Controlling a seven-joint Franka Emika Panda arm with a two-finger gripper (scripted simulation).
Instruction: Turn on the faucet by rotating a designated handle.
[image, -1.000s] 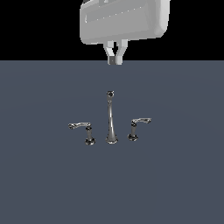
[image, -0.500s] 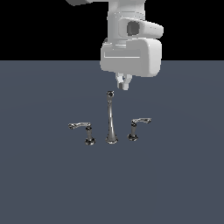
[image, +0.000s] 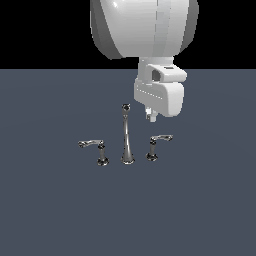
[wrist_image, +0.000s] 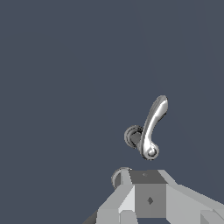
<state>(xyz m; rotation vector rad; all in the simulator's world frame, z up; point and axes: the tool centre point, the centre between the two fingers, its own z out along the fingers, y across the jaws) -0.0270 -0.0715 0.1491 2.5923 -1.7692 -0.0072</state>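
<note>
Hovering above the designated handle (image: 157, 144), the claw (image: 152, 116) has dropped nearer since before; its grip state is unclear.

white arm (image: 145, 30) overhead, gripper (image: 151, 117) pointing down, fingers near-closed

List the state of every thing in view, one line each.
gripper: above the handle on the exterior view's right, not touching it; whether open or shut cannot be told.
designated handle: untouched, upright post, lever pointing to the exterior view's right.
other handle: untouched, lever pointing to the exterior view's left.
spout: upright between the handles; no water visible.
</note>
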